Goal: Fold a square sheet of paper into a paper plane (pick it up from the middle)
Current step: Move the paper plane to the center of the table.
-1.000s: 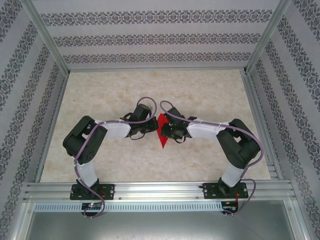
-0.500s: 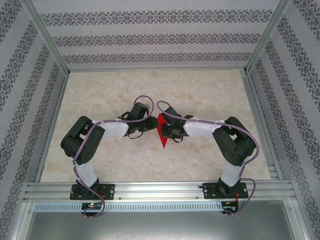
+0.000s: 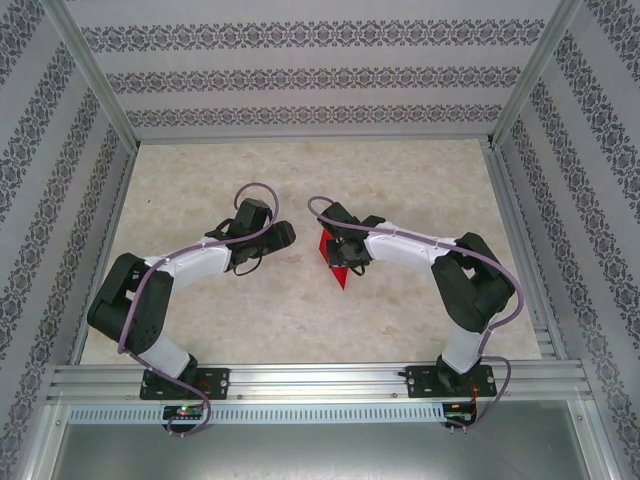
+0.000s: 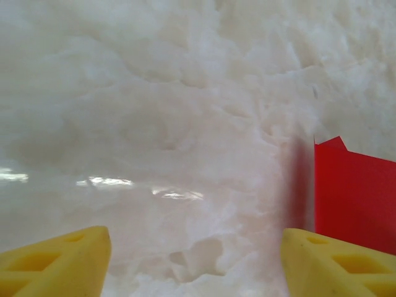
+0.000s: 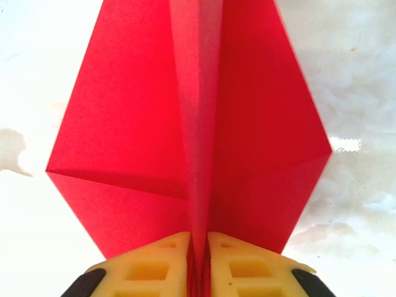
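**Plane clamped in right jaws at mid-surface**

Plane point(image 5: 198, 124) is red folded paper, with two flat wings on either side of a raised centre ridge. From the near edge the right arm point(image 3: 410, 248) reaches to the middle of the pale surface point(image 3: 420, 180). Its jaws are pressed together on the ridge, a yellow pad point(image 5: 154, 266) on each side. Seen from above, the plane's tip points toward the near edge. The left arm point(image 3: 190, 265) holds its jaws wide apart over bare surface, just left of the plane and not touching it. Whether the plane rests on the surface I cannot tell.
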Controlling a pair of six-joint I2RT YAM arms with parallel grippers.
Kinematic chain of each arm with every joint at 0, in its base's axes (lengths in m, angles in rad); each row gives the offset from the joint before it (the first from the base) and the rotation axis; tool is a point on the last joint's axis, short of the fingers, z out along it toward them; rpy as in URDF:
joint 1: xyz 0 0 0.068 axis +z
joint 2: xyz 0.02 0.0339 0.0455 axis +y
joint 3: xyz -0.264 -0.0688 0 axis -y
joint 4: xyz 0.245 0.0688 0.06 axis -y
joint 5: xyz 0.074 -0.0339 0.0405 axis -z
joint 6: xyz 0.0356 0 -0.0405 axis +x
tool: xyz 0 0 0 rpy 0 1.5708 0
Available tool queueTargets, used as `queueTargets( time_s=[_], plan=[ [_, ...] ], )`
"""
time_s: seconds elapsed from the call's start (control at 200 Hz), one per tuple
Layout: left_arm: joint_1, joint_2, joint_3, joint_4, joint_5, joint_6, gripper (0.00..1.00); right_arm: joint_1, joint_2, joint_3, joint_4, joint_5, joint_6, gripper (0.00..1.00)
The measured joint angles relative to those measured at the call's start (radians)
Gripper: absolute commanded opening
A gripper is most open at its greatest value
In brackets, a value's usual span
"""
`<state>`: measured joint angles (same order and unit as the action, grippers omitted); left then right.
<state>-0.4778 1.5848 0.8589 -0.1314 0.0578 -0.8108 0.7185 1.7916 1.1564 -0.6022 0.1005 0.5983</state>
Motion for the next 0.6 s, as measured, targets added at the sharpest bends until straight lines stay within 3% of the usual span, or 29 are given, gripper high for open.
queueTargets(
  time_s=[0.41, 0.599],
  plan=[
    [0.0, -0.02, -0.014, -0.089, -0.101, 0.023, 0.93, 0.0, 0.089, 0.039, -0.026, 0.003, -0.018, 0.23],
    [0.001, -0.021, -0.014, -0.116, -0.125, 0.027, 1.0, 0.002, 0.105, 0.04, -0.026, 0.0, -0.018, 0.17]
  ],
)
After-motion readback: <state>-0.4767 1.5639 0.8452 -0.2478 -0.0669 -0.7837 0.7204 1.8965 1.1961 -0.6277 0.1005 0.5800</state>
